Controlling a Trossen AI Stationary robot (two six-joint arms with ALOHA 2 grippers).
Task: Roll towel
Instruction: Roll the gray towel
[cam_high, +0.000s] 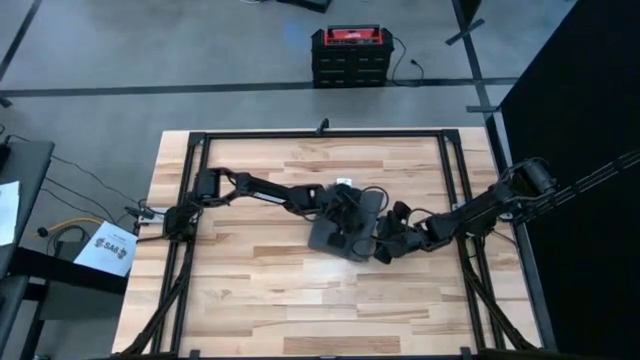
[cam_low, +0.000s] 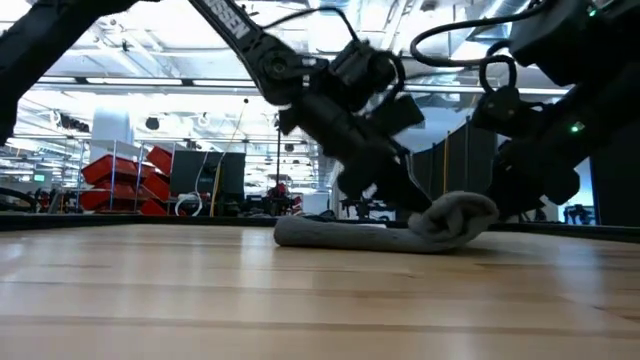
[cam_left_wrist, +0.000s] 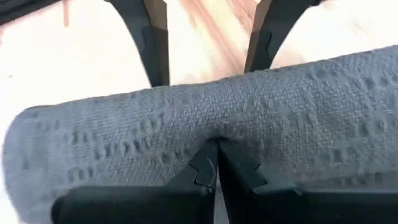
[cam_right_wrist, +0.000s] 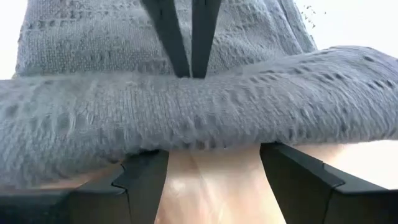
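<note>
The dark grey towel (cam_high: 335, 238) lies at the table's middle. One part lies flat (cam_low: 330, 234) on the wood and the other end is wound into a thick roll (cam_low: 456, 218). My left gripper (cam_left_wrist: 216, 163) reaches in from the left and is shut on the roll's upper side. My right gripper (cam_right_wrist: 214, 155) comes in low from the right and stands open on the roll's other side, its fingertips hidden under the cloth. In the high view the left gripper (cam_high: 350, 213) and the right gripper (cam_high: 384, 248) face each other across the roll. My left gripper pinches a small pucker of the roll's outer layer (cam_left_wrist: 217, 137) between its two fingertips, about midway along the roll. The fingers slant down from the table's left and lie across the roll, which rests on the table. My right gripper has its two spread fingers (cam_right_wrist: 144, 177) low at the roll's right side (cam_right_wrist: 205, 134), lying across it. The roll bulges over their tips and hides them. Nothing is pinched between them.
A black frame (cam_high: 455, 200) rings the wooden tabletop (cam_high: 260, 290), with bare wood toward the near edge and the left. Beyond the far edge a red and black box (cam_high: 350, 55) stands on the floor.
</note>
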